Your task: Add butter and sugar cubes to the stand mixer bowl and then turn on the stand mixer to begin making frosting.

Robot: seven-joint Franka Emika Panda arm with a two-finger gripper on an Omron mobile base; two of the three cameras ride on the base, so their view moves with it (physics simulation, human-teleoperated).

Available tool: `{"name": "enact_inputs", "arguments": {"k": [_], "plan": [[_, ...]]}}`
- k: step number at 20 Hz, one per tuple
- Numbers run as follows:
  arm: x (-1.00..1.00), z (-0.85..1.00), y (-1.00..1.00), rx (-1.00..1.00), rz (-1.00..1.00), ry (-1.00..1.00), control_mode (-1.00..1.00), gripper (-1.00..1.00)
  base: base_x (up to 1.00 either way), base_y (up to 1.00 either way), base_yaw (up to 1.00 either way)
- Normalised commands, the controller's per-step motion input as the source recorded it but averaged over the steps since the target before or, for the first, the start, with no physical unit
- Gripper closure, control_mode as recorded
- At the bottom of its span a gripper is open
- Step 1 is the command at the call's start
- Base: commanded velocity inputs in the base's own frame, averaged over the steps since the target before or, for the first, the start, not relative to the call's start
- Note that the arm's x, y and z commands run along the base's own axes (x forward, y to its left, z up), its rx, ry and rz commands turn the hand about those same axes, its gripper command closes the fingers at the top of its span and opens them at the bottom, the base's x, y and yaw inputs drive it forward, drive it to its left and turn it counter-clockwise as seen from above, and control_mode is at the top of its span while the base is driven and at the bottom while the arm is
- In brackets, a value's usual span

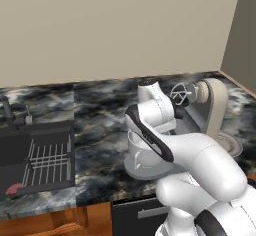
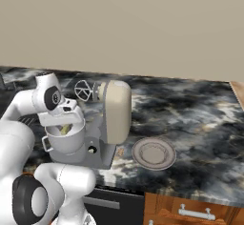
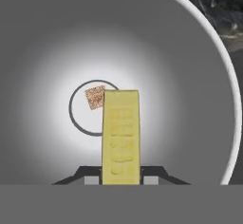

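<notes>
Butter (image 3: 121,137), pale-yellow stick, clamped roughly flat between gripper (image 3: 121,179) jaws, inside stand mixer bowl (image 3: 42,52); sugar cube (image 3: 95,97) on bowl floor (just behind butter); stand mixer (image 2: 114,112) head tilted back; grey plate (image 2: 153,153) beside, on marbled counter (image 2: 190,119)

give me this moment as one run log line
gripper: shut on butter, over stand mixer bowl | sugar cube: on bowl bottom | stand mixer: head tilted up
</notes>
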Motion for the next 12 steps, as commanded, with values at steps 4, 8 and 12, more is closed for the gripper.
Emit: {"name": "enact_inputs", "arguments": {"k": [4, 8, 12], "plan": [[0.07, -0.28, 0.01, 0.00, 0.00, -0.05, -1.00, 1.00, 0.00, 0.00, 0.00], [0.00, -0.26, 0.00, 0.00, 0.00, -0.04, -1.00, 1.00, 0.00, 0.00, 0.00], [0.00, -0.27, 0.00, 0.00, 0.00, -0.02, -1.00, 1.00, 0.00, 0.00, 0.00]]}}
